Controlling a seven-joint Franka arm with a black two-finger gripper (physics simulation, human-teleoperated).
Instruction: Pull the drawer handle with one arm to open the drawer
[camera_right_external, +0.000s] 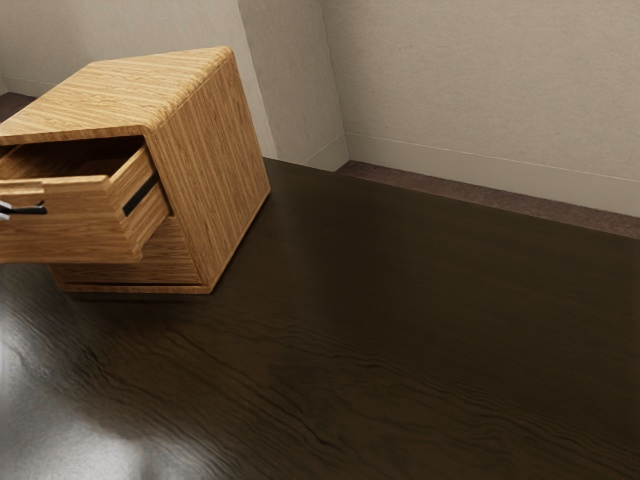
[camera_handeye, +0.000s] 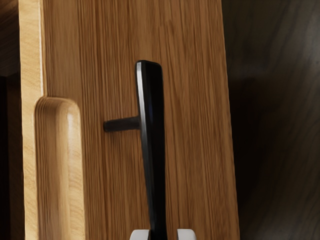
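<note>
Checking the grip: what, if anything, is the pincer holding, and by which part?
The pincer holds the black drawer handle, one pad on each side of its long bar, some way along from the mounting post.

My gripper is clamped on the drawer handle. Its two pale fingertips sit one on each side of the black bar, closed in against it. My hand faces the drawer front squarely, looking along the bar. At the exterior view's left edge, a pale sliver of finger shows against the handle.
</note>
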